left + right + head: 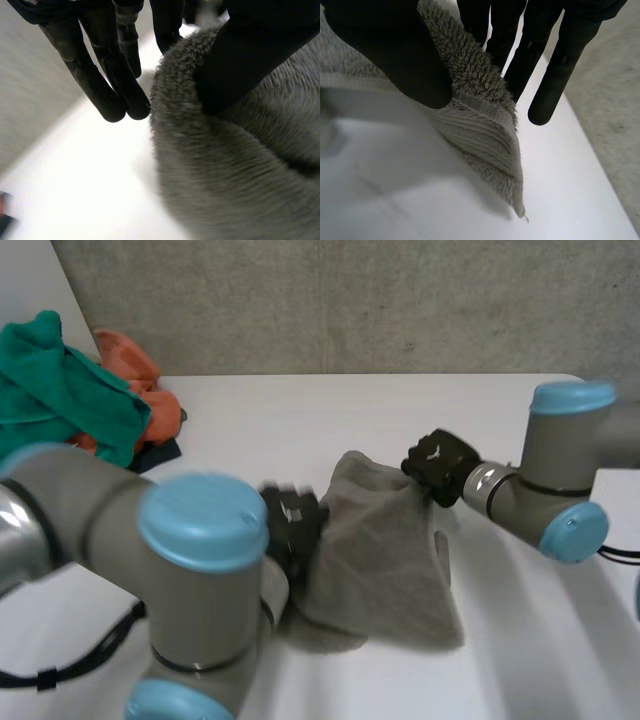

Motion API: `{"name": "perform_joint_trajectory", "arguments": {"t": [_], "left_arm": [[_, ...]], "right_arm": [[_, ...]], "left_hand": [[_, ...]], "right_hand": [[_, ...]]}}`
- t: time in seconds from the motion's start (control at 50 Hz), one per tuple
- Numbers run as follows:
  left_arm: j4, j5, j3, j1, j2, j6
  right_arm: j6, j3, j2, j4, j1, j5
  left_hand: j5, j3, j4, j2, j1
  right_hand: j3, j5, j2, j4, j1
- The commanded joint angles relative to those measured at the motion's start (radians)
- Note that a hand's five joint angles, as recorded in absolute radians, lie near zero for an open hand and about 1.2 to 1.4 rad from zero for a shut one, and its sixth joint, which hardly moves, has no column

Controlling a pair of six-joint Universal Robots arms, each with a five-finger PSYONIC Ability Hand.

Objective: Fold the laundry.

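Both hands pinch the towel (385,560): left hand (292,523) at its left edge, right hand (440,468) at its far right corner, span running hand to hand.

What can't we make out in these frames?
Head view: the left arm covers part of the left hand and a near corner of the grey towel.
Head view: the laundry pile is cut off by the edge; the dark item under it is unidentifiable.
Right wrist view: the towel hides where fingers of the right hand meet it.
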Motion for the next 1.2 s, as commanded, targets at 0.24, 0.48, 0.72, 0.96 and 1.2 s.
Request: {"name": "perform_joint_trajectory", "arguments": {"t": [0.24, 0.48, 0.72, 0.96, 1.2], "left_arm": [[-0.045, 0.288, 0.264, 0.305, 0.092, 0.013], [-0.186, 0.276, 0.767, 0.312, -0.44, 0.113], [-0.226, 0.162, 0.596, 0.303, -0.229, -0.007], [-0.24, 0.342, -0.059, 0.329, 0.097, -0.158], [-0.148, 0.393, -0.004, 0.404, -0.119, -0.269]], "right_arm": [[0.139, 0.067, -0.473, 0.534, 0.047, 0.069], [0.26, 0.053, -0.222, 0.308, 0.142, 0.325], [0.271, 0.062, -0.171, 0.147, 0.129, 0.426], [0.265, 0.107, -0.185, 0.149, 0.121, 0.377], [0.265, 0.168, -0.228, 0.15, 0.119, 0.345]], "left_hand": [[0.225, 0.214, 0.204, 0.923, 0.27], [-0.405, -0.416, -0.426, 0.293, -0.36], [-0.997, -1.007, -1.018, -0.299, -0.952], [-0.682, -0.692, -0.703, 0.016, -0.637], [-0.967, -0.977, -0.987, -0.269, -0.921]], "right_hand": [[0.212, 0.244, 0.217, 0.202, 0.274], [0.212, 0.244, 0.217, 0.202, 0.274], [0.212, 0.244, 0.217, 0.202, 0.274], [0.212, 0.244, 0.217, 0.202, 0.274], [0.212, 0.244, 0.217, 0.202, 0.274]]}}
